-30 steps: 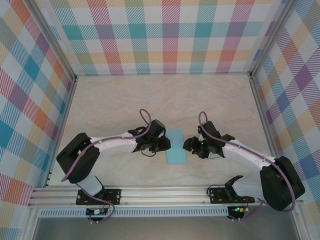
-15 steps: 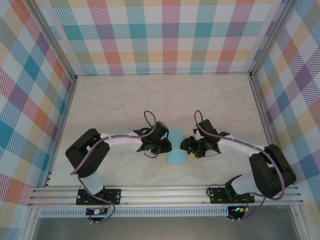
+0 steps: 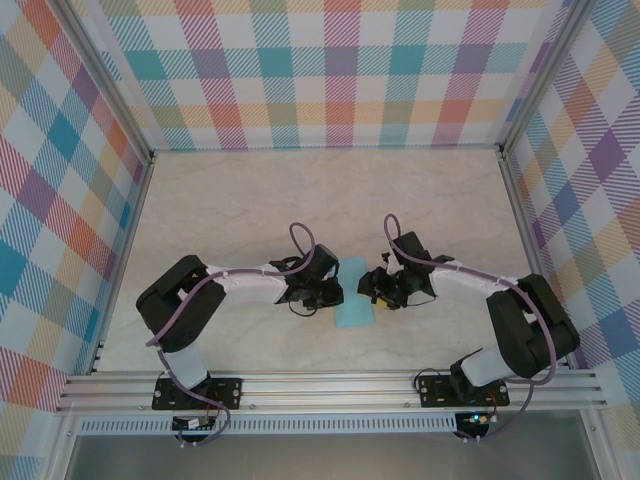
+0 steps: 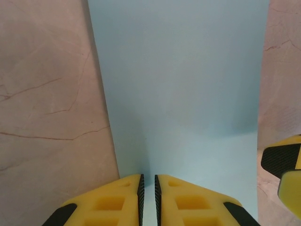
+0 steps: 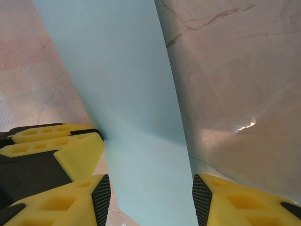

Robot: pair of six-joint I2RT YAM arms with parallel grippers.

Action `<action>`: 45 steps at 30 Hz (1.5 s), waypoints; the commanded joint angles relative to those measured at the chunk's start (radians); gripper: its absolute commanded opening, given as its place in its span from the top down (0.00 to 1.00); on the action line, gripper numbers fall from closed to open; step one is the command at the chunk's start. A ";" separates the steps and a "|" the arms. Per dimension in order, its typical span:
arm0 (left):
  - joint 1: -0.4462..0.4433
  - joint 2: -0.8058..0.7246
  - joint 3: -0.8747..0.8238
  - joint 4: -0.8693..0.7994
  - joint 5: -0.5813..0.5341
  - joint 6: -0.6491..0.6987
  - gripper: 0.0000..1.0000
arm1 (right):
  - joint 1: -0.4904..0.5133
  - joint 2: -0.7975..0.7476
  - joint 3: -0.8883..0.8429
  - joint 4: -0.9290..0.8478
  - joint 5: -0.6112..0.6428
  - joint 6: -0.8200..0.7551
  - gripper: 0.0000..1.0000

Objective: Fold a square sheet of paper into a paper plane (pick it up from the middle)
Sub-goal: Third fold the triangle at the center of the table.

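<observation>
Square sheet of paper (image 3: 352, 300), folded to a narrow strip, lies between the grippers, long axis near–far. Left gripper (image 4: 147, 181) nearly clenched at its left edge; a grip cannot be told. Right gripper (image 5: 151, 188) released, straddling the strip's width.

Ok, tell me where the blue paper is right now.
In the top view the blue paper sits near the middle of the table, between the left gripper and the right gripper.
</observation>
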 commanded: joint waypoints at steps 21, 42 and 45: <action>-0.016 -0.007 -0.008 -0.024 -0.025 0.022 0.83 | -0.031 0.109 0.084 -0.052 -0.053 -0.095 0.51; -0.018 -0.058 -0.016 -0.070 -0.038 0.089 0.82 | -0.030 0.146 0.153 -0.092 -0.111 -0.184 0.69; -0.018 -0.098 -0.034 -0.063 -0.033 0.115 0.80 | -0.031 0.171 0.173 -0.104 -0.116 -0.200 0.72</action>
